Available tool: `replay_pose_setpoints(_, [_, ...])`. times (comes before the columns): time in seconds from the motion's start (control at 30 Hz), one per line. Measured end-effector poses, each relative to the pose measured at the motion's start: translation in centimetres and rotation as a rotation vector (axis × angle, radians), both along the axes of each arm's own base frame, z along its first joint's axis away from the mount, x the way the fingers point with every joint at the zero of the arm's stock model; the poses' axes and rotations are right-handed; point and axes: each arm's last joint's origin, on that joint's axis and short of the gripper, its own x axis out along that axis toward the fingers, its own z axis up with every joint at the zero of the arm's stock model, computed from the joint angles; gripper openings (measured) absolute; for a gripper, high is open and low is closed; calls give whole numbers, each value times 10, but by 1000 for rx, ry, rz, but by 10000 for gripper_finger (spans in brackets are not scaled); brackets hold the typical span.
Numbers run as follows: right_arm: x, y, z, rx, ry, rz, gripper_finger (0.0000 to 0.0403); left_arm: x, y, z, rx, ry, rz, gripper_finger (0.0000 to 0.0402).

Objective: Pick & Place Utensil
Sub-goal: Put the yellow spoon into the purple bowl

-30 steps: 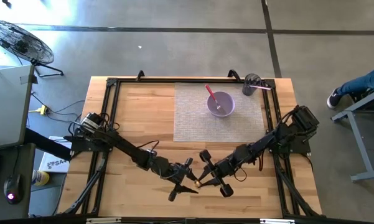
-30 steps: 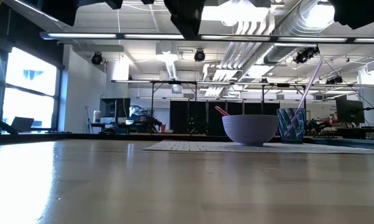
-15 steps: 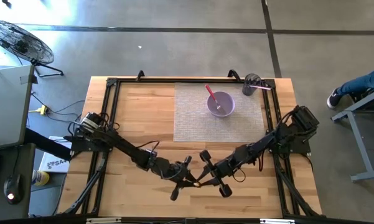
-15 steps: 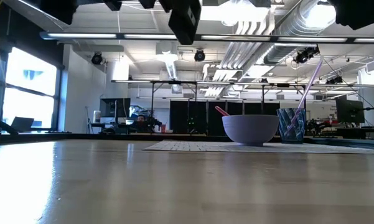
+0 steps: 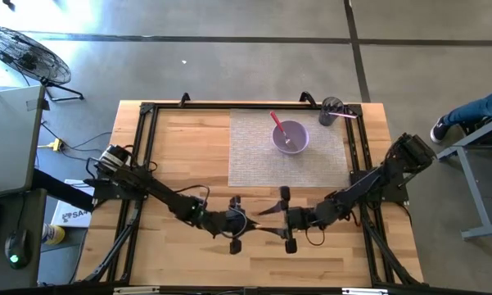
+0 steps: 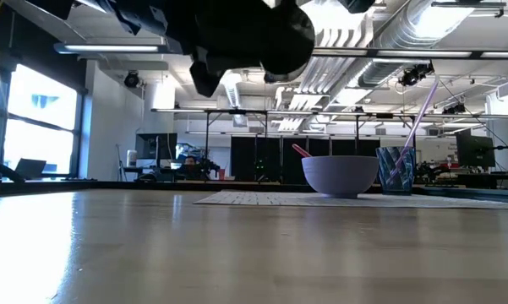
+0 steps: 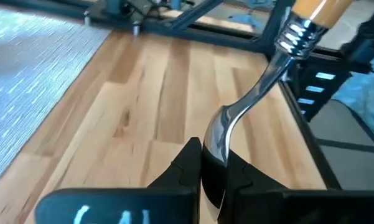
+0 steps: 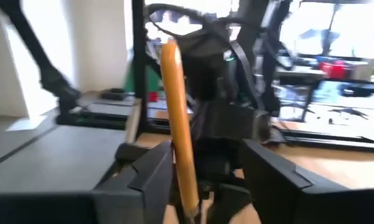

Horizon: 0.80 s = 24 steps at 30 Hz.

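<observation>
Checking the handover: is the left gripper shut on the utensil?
Shut. In the left wrist view the left gripper pinches the utensil by its metal end between closed fingers.

Bowl [image 5: 290, 136] on mat [image 5: 250, 156], cup [image 5: 330, 110] beside.

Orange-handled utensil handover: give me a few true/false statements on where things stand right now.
1. The left claw is shut on the metal end of the orange-handled utensil. True.
2. The right claw is clamped tight on the orange handle. False: its fingers stand apart on either side of the handle.
3. The purple bowl sits on the grey placemat. True.
4. The purple bowl is empty. False: a pink-handled utensil rests in it.
5. The dark cup stands at the table's near left corner. False: it is at the far right, on the mat.
</observation>
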Motion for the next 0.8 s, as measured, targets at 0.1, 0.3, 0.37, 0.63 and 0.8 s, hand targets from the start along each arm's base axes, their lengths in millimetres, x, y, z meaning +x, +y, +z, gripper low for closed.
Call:
replay_pose_setpoints(0.1, [-2,2,0,1,3,-34,204,0,1,-4,-7,22,39,7])
replay_pose_setpoints(0.3, [0,-2,5,39,-38,-14,230,-1,3,-7,-1,32,95,10])
replay_pose_setpoints(0.37, [2,-4,5,55,-39,14,231,-1,3,-7,0,33,110,10])
replay_pose_setpoints(0.63, [3,-6,7,82,-56,18,189,-2,6,-9,-22,44,189,11])
replay_pose_setpoints(0.8, [3,-6,7,86,-65,17,141,-2,7,-10,-29,40,217,11])
